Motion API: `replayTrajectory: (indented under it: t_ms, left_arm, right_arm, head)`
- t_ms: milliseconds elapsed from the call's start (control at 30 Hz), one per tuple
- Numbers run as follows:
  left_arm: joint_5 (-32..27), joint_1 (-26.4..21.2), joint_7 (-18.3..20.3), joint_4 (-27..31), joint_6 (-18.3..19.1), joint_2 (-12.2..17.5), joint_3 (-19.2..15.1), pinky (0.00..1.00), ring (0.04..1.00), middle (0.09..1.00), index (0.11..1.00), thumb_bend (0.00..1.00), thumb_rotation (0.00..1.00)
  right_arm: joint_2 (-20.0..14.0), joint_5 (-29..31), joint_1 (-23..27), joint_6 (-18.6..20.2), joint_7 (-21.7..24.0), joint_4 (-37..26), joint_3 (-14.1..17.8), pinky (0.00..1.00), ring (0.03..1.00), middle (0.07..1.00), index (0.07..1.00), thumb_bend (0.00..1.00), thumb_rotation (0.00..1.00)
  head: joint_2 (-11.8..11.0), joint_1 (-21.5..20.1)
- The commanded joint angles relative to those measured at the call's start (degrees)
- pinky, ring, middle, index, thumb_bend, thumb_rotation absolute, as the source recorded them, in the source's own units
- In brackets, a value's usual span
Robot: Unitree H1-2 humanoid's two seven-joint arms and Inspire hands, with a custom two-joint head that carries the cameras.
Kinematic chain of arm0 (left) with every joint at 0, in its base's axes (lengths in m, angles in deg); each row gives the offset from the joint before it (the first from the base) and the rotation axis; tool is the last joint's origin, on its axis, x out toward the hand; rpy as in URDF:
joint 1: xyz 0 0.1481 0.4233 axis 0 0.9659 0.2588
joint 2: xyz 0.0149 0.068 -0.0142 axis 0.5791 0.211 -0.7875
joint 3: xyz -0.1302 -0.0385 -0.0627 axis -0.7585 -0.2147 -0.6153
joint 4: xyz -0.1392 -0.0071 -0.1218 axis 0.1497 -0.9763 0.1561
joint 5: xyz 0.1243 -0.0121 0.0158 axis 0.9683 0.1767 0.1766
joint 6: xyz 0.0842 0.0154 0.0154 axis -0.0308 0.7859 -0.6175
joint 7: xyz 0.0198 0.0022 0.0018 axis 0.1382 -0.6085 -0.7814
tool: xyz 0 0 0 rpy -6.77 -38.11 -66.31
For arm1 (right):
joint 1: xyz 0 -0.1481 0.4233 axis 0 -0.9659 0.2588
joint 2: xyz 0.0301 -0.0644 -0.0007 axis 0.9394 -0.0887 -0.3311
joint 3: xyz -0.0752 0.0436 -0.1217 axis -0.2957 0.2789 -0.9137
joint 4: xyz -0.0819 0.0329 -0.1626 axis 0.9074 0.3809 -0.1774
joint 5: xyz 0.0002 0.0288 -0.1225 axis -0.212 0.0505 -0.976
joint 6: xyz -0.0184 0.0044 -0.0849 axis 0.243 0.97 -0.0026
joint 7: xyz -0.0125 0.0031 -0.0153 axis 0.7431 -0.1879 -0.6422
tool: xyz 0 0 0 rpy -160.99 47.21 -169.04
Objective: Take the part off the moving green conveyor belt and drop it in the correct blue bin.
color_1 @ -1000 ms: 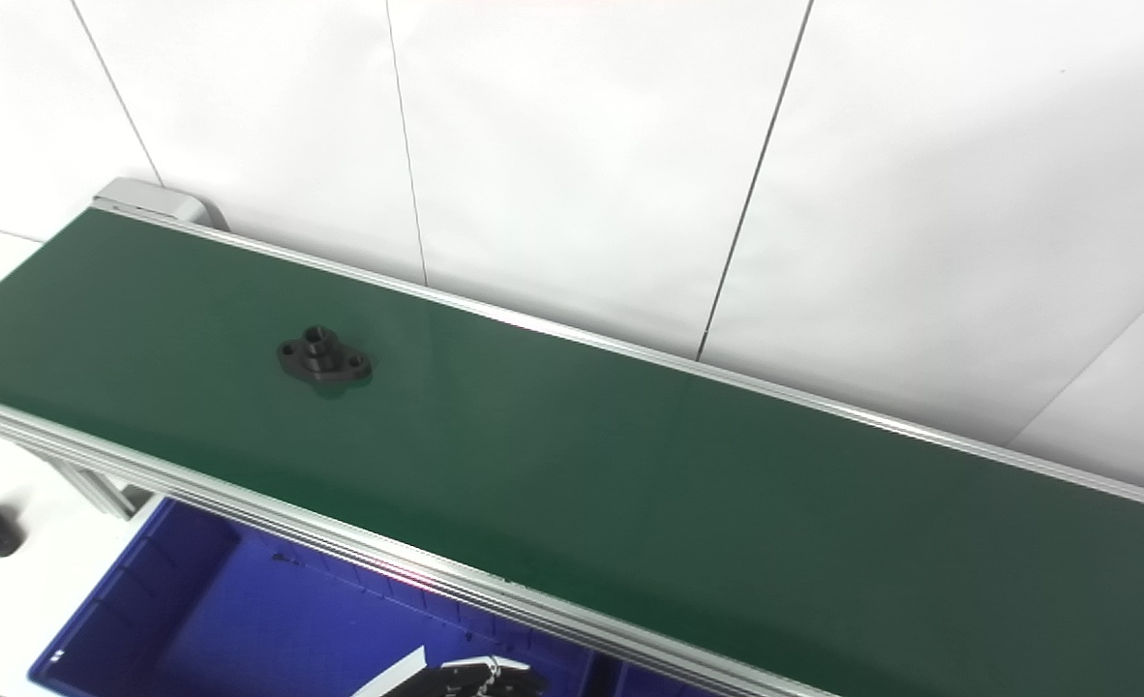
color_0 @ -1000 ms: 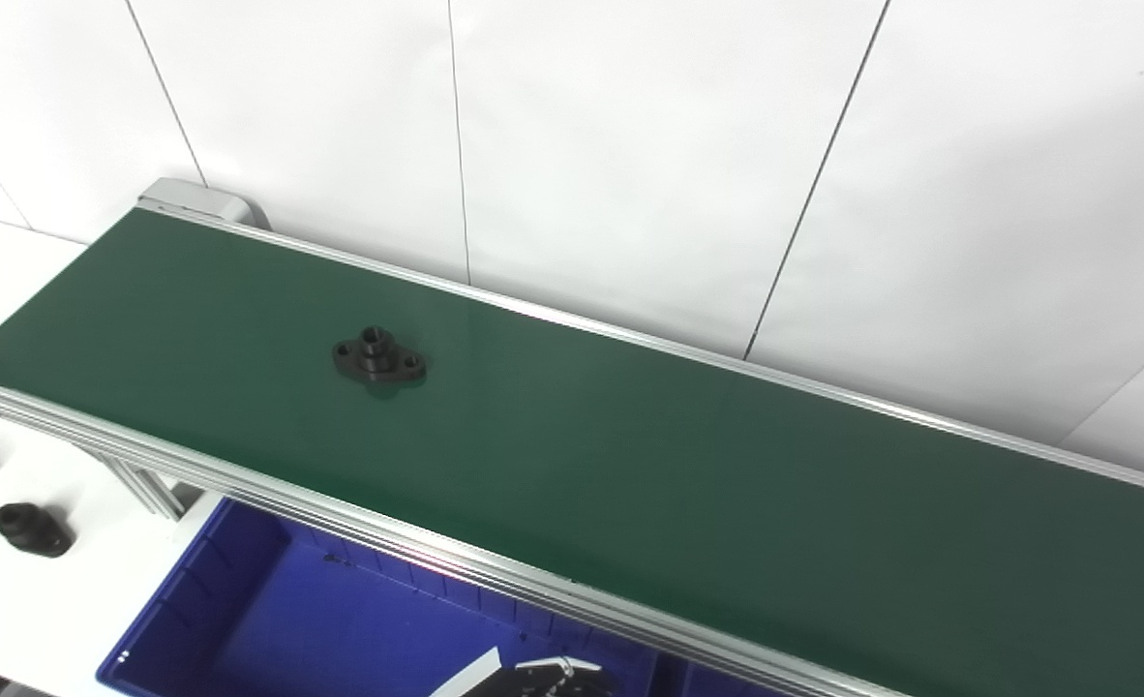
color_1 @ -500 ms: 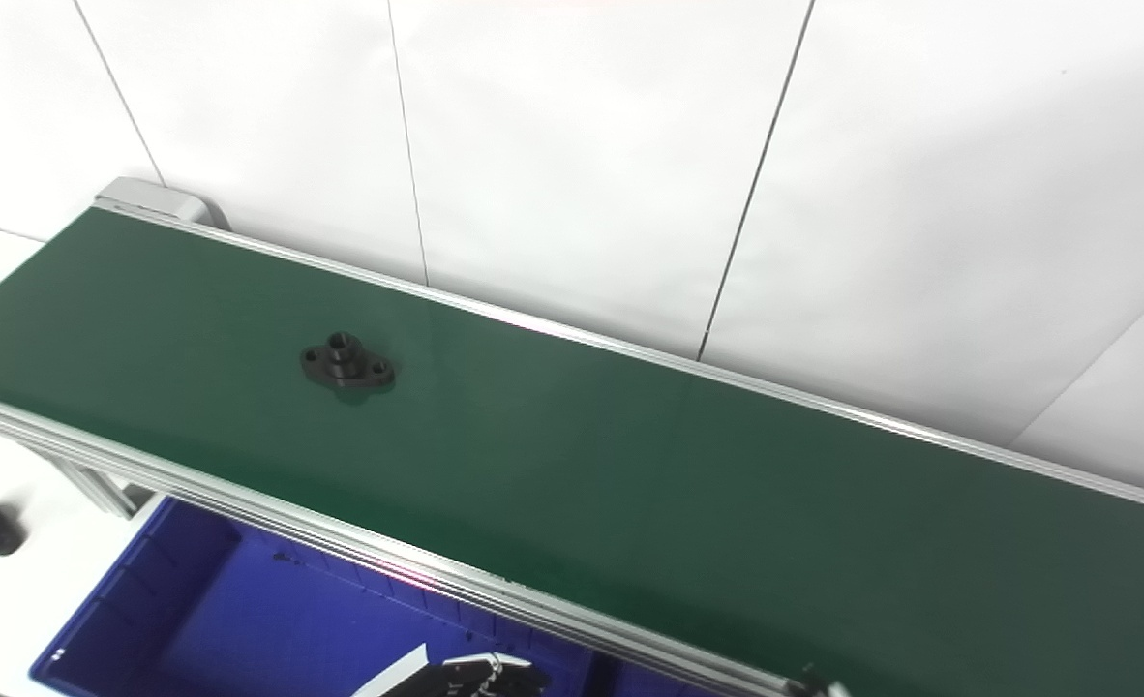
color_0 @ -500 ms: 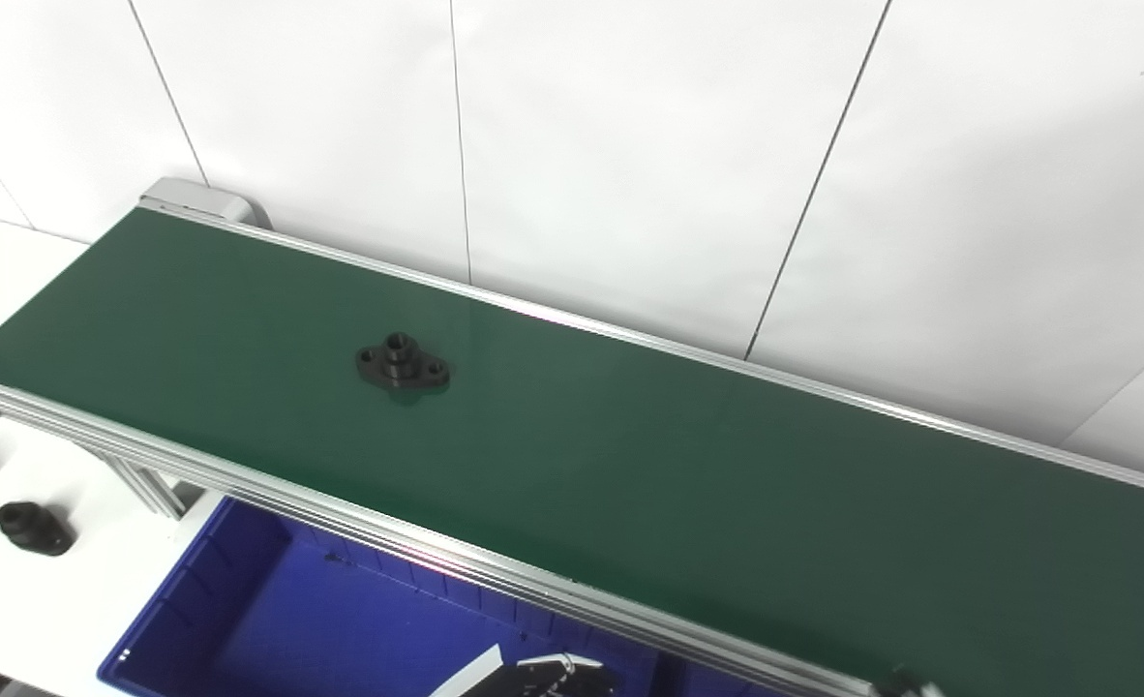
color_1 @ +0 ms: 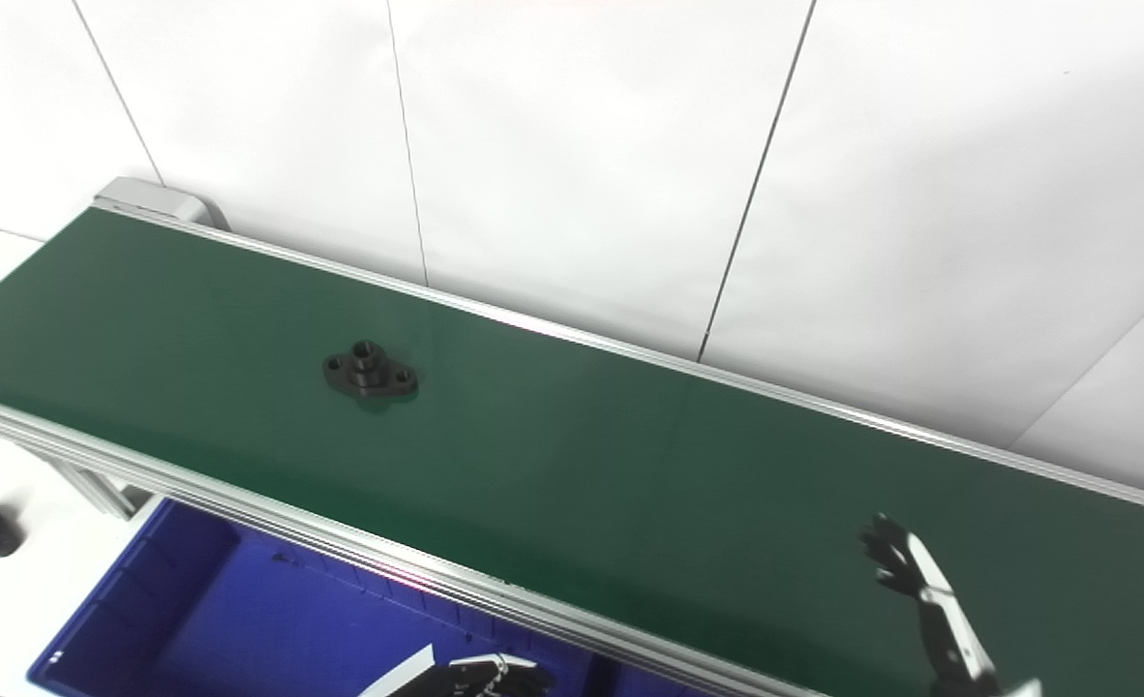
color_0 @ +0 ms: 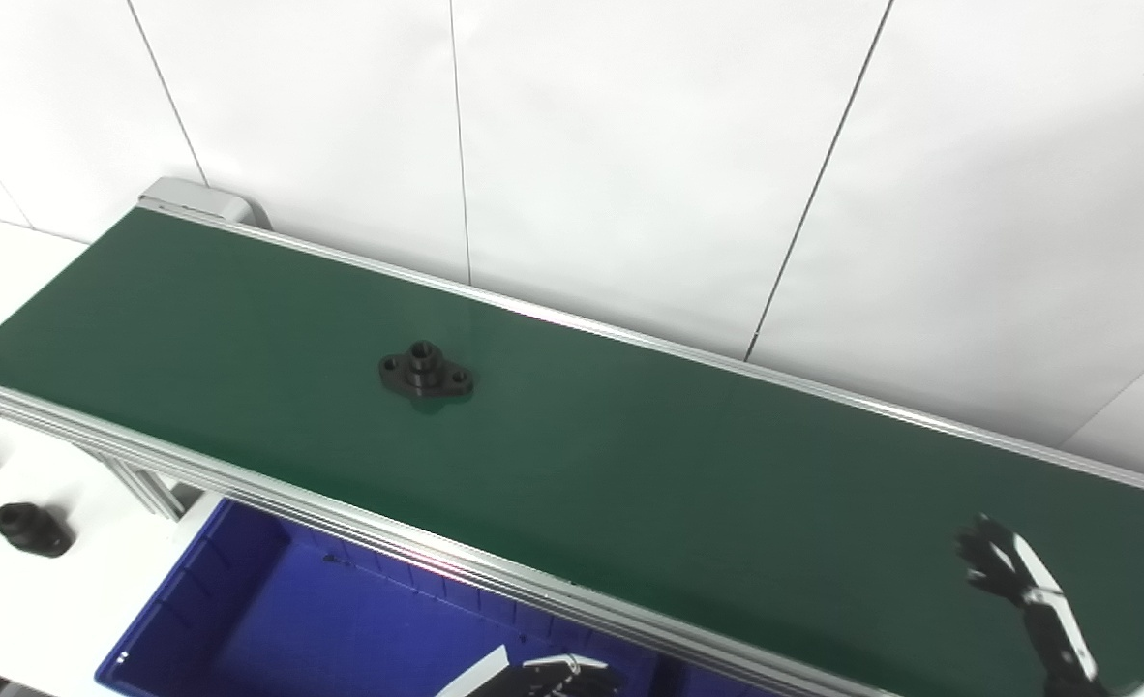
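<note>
Part: black flanged pc [color_0: 426, 370] lying flat on green belt [color_0: 630, 465], toward its left end.
R hand [color_0: 1022, 590]: over belt's right end, fingers spread, holding nothing, well apart from part.
L hand [color_0: 543, 676]: below belt's near rail, over blue bin [color_0: 243, 600]; mostly cut off, can't tell if spread or closed.

A black flanged part [color_1: 371, 372] lies flat on the green conveyor belt [color_1: 572, 455], left of its middle. The right hand [color_1: 925, 605] is raised over the belt's right end, fingers [color_1: 887, 557] spread and holding nothing. Below the belt's near rail sits a blue bin [color_1: 195, 620]; the left hand [color_1: 480, 678] barely shows over it at the bottom edge.
</note>
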Motion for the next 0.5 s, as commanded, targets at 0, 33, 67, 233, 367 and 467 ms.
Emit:
replayTrajectory:
  t_ms: [0,33,67,233,367,467]
  left_arm:
    - [-0.67,-0.28,-0.63,1.51,-2.07,0.99,-0.37,0.70,0.774,0.809,0.798,0.86,0.16]
    - [-0.91,-0.26,-0.36,1.62,-2.07,1.11,-0.48,0.70,0.772,0.809,0.799,0.86,0.15]
    - [-1.25,-0.23,-0.05,1.80,-2.07,1.32,-0.64,0.70,0.772,0.809,0.799,0.86,0.14]
    - [-2.83,-0.08,1.00,2.62,-2.07,2.53,-1.58,0.71,0.783,0.814,0.806,0.87,0.13]
    - [-3.90,-0.10,2.02,2.97,-2.07,3.38,-2.47,0.70,0.782,0.819,0.817,0.87,0.11]
    - [-4.00,-0.29,2.42,2.95,-2.07,4.00,-3.25,0.71,0.785,0.823,0.829,0.88,0.14]
  right_arm:
    - [0.79,-0.69,2.06,0.97,1.87,-1.24,1.53,0.76,0.771,0.804,0.861,0.81,0.44]
    - [1.07,-1.17,2.86,0.98,2.58,-0.67,1.98,0.77,0.775,0.805,0.860,0.81,0.45]
    - [1.52,-1.61,3.53,1.31,3.36,-0.42,2.33,0.77,0.774,0.803,0.855,0.81,0.46]
    - [2.23,0.45,7.41,6.76,10.09,-0.15,3.03,0.72,0.738,0.785,0.851,0.82,0.51]
    - [3.87,0.79,10.46,12.83,14.90,-1.28,2.70,0.69,0.724,0.783,0.850,0.82,0.49]
    - [5.96,-2.49,13.48,18.06,17.46,-1.71,1.90,0.63,0.699,0.774,0.836,0.83,0.47]
  head:
    - [0.91,-1.79]
    - [0.91,-1.79]
    - [1.53,-3.74]
    - [3.67,-10.72]
    - [5.02,-15.47]
    - [6.23,-17.95]
